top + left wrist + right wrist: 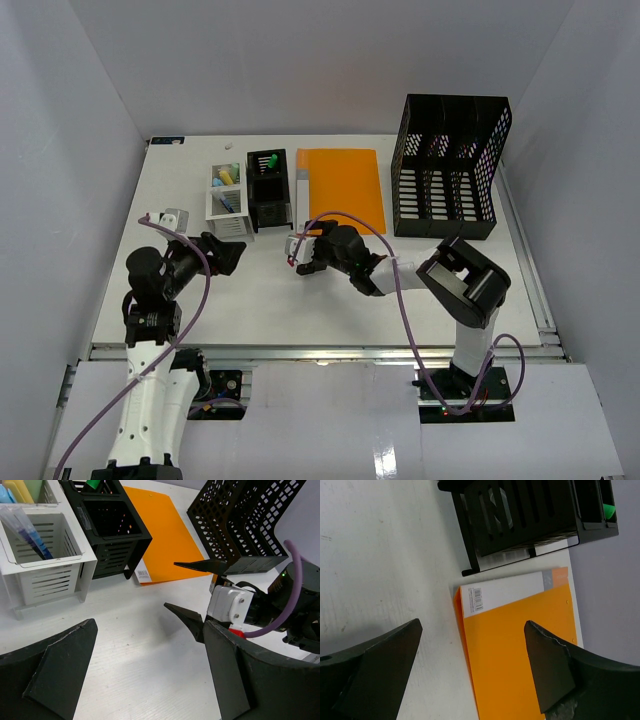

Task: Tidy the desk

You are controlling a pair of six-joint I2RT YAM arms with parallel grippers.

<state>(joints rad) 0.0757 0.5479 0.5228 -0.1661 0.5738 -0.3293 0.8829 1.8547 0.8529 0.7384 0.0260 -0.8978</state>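
Note:
The white desk (260, 315) holds an orange folder (342, 187) lying flat at the back middle. My left gripper (236, 253) is open and empty, high over bare desk in front of the white organizer; its jaws stand wide apart in the left wrist view (150, 630). My right gripper (300, 252) is open and empty just in front of the folder's near left corner. In the right wrist view (472, 630) its jaws straddle the folder's (520, 670) edge from above. The two grippers face each other, a short gap apart.
A white slotted organizer (225, 198) with pens and highlighters and a black pen holder (267, 187) stand left of the folder. A tall black file rack (447, 165) stands at the back right. A small grey object (172, 217) lies near the back edge. White walls enclose the desk.

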